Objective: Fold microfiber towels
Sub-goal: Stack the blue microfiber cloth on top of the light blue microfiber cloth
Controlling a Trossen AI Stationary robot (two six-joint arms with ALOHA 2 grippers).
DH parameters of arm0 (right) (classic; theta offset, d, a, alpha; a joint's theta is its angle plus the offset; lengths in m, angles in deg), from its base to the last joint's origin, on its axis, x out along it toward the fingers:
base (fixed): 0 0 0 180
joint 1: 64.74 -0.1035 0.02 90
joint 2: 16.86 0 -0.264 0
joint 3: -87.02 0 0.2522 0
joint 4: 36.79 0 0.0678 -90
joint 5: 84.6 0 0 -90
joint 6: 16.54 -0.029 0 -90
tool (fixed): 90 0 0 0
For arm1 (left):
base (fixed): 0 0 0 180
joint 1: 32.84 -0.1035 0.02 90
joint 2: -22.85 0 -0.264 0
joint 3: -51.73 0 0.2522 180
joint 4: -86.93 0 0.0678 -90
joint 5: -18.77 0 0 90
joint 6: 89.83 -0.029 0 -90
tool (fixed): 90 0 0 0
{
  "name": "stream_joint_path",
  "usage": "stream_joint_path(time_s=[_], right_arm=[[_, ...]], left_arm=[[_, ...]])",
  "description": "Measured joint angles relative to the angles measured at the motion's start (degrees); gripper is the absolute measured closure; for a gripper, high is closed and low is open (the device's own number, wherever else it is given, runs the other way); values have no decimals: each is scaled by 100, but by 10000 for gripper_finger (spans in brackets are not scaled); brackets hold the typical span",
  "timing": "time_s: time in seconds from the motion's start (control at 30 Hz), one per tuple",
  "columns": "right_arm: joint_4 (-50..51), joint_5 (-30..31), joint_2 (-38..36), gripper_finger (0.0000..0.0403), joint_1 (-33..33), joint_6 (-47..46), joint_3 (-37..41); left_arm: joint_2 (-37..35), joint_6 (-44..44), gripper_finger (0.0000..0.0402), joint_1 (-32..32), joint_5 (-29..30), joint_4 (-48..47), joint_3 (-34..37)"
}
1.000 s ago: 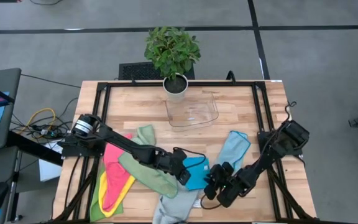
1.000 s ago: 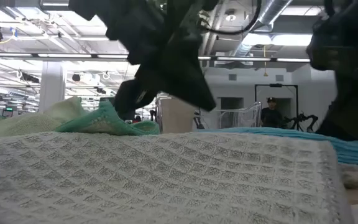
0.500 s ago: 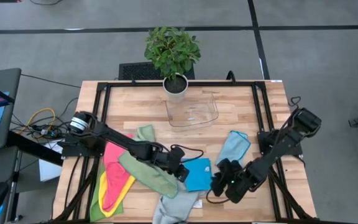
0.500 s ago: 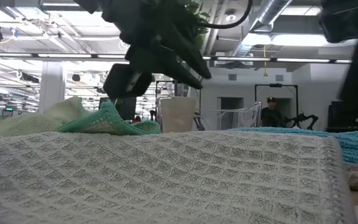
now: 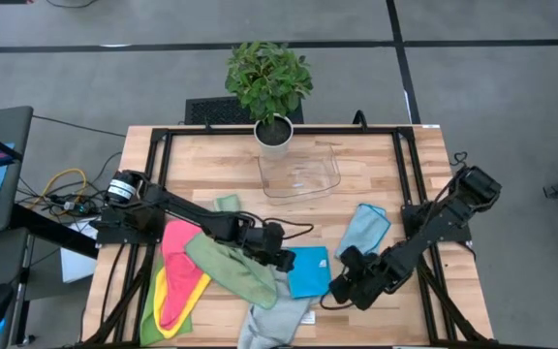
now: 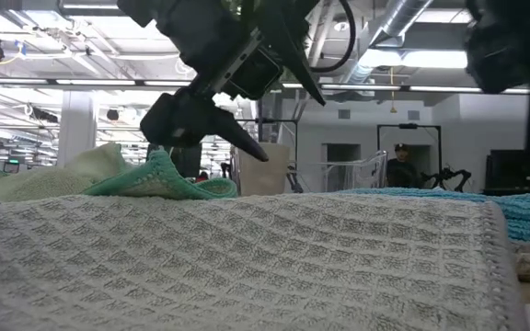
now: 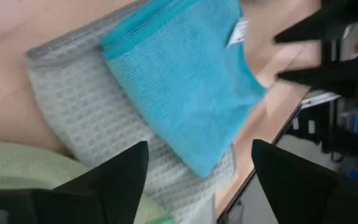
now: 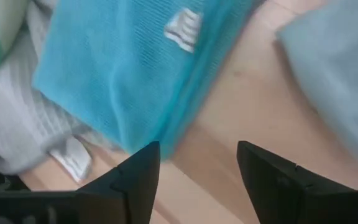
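I had the left gripper (image 7: 194, 180) just off the bright blue towel (image 7: 185, 81), fingers spread with nothing between them; the blue towel lay flat ahead of the fingertips, resting on the grey waffle towel (image 7: 86, 118), with the green towel (image 5: 229, 268) under the arm behind the fingers. Right gripper (image 8: 197, 171) sat at the opposite edge of the same blue towel, fingers also apart and empty, bare table (image 8: 241, 106) between them and the light blue towel (image 5: 364, 230) off to its side. Pink towel (image 5: 177, 262) and yellow towel (image 5: 168, 315) lay well behind the left fingers.
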Motion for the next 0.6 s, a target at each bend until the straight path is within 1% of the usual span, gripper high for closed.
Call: stream_joint_path(time_s=[0.1,0.23,0.3,0.5,0.6], right_arm=[[-122,-3,136,162,148,120,-2],[-132,28,295,162,324,225,0],[-310,26,370,162,413,334,-2],[-587,-99,591,162,533,447,-2],[-643,-107,649,162,534,447,-2]], left_arm=[[0,126,119,22,237,2,0],[0,291,122,23,338,158,0],[11,350,122,49,417,259,0],[405,834,123,205,550,412,0],[472,1029,123,282,644,413,2]])
